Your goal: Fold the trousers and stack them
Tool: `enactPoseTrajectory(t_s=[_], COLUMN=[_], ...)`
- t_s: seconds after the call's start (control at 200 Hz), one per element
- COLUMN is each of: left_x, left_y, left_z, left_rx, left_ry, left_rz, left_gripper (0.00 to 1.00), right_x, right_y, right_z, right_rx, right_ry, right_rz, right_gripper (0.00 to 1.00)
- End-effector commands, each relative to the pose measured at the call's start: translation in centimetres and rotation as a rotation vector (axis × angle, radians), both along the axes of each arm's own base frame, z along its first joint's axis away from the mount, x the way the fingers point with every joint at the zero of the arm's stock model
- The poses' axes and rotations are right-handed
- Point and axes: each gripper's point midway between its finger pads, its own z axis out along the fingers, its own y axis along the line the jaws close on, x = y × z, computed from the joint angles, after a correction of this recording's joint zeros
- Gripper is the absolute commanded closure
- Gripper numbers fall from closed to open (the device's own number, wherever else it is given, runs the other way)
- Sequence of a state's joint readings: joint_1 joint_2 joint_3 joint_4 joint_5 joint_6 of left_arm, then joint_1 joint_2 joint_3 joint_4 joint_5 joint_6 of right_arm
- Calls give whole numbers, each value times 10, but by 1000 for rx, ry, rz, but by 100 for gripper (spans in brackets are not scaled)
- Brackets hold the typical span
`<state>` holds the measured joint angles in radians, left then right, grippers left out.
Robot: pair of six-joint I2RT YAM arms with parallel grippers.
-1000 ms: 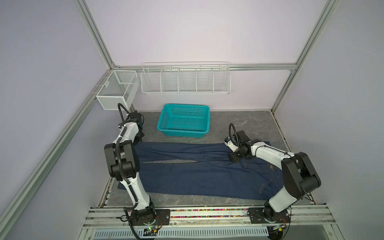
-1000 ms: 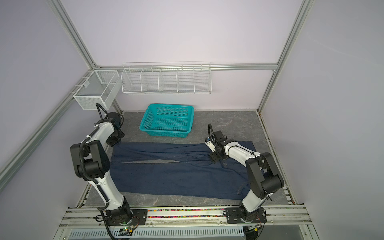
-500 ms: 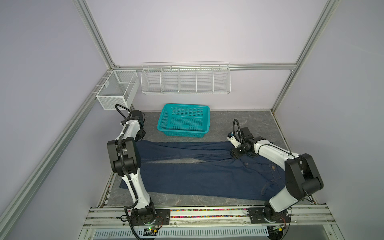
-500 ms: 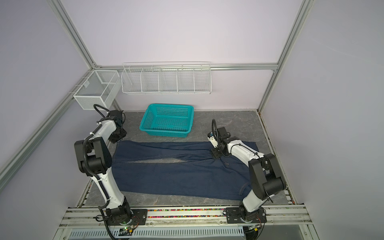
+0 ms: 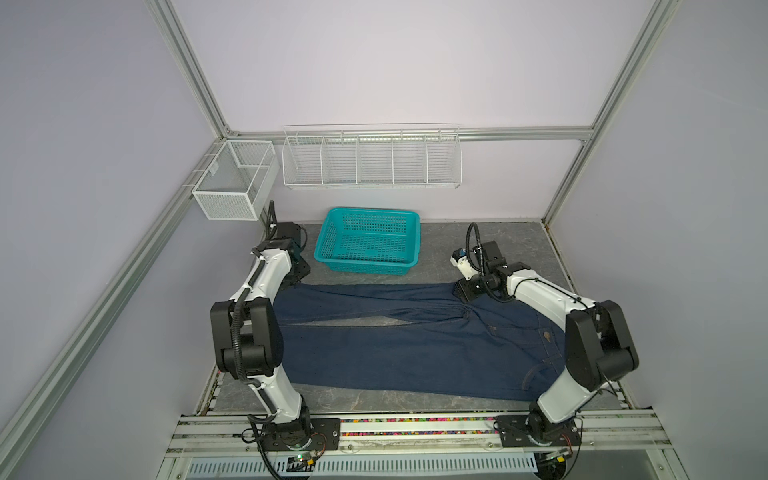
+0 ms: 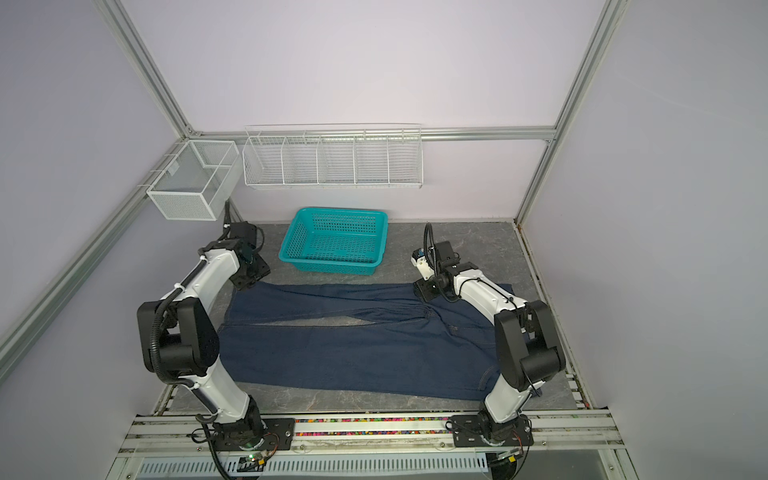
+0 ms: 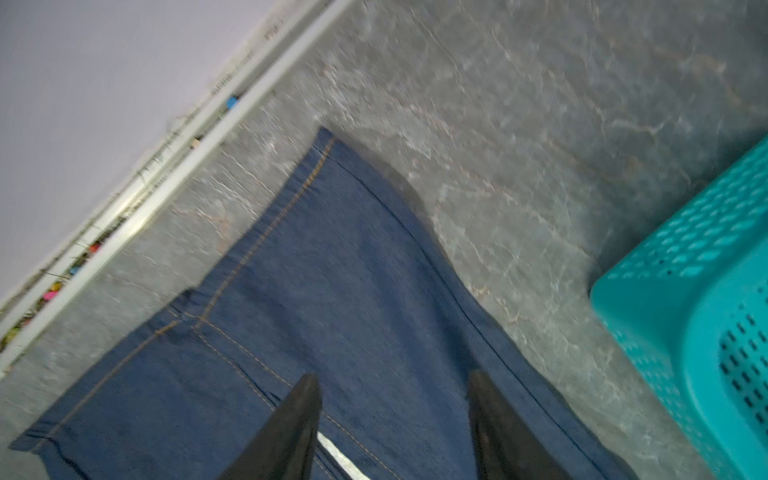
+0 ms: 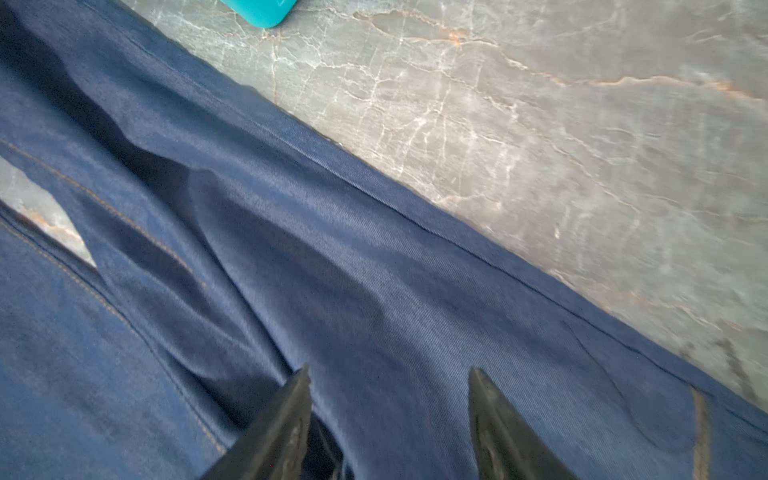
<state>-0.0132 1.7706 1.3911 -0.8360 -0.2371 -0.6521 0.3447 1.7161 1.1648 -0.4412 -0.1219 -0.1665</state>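
Below our parted, empty left gripper and right gripper the trousers lie spread; we judge both must pinch the edge beneath them to fold.

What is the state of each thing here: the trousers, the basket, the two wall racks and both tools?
trousers: spread flat, unfolded.
teal basket: upright, empty, beyond the trousers.
wire rack: on the back wall, empty.
mesh box: hung at the side, empty.
left tool: open, holding nothing, near the leg hems.
right tool: open, holding nothing, over the trousers.
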Motion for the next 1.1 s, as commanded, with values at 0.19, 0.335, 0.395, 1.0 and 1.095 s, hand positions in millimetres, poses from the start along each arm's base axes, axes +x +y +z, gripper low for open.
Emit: enactPoseTrajectory(t_s=[0.19,0.335,0.395,1.0,1.095], left_x=[-19,-26,-32,-8,-12], left_y=[-42,-39,-36,-30,-36], left_z=[-51,-67,-75,-75,-62], left_rx=[-101,-78,-65,-8,-29], left_ry=[61,104,128,135,121], left_rz=[-22,-34,-39,-136,-145], left_gripper=[57,63,65,65,62], right_x=[9,19,21,64,66], right_y=[-12,-19,-20,-54,-41], right_z=[-46,-58,-63,-78,-66], right_rx=[-132,-172,-180,-356,-283], right_ry=[102,129,139,99,72], right_rz=[3,-13,-15,-30,4], right_gripper=[39,39,39,39,37])
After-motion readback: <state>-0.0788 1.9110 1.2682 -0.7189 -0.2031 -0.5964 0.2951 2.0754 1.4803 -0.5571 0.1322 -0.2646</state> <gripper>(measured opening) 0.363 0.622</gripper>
